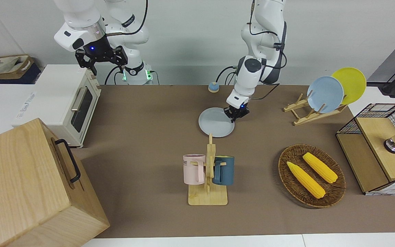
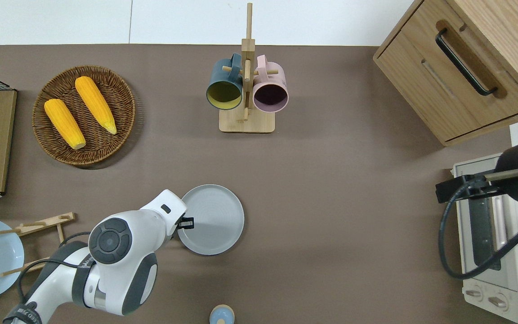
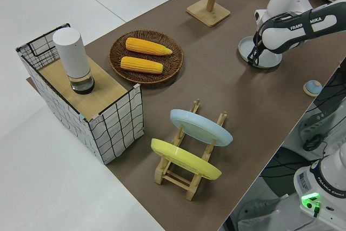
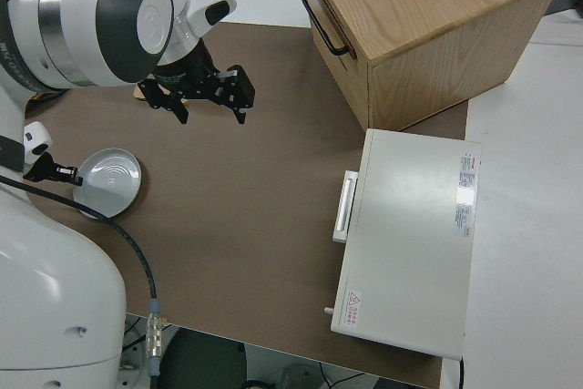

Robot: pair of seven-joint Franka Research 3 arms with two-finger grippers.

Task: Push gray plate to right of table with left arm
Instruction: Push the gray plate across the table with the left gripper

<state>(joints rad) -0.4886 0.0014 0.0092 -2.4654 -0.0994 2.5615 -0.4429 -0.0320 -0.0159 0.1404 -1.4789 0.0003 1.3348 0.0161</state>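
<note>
1. Left gripper (image 2: 186,222) low at gray plate's (image 2: 214,218) 9 o'clock rim in the overhead view, touching it; finger gap: cannot tell.
2. Plate flat on table (image 2: 331,216), at 6 o'clock from mug rack (image 2: 246,121).
3. Right gripper (image 1: 101,59) parked, fingers spread.

Left gripper (image 2: 187,222) low at gray plate (image 2: 214,218) rim, on plate's edge toward left arm's end of table (image 2: 331,189). Mug stand (image 2: 246,90) farther from robots than fingers; basket (image 2: 83,114) w/ 2 corn cobs farther & toward left arm's end; dish rack (image 1: 312,111) toward that end too. Right arm parked
</note>
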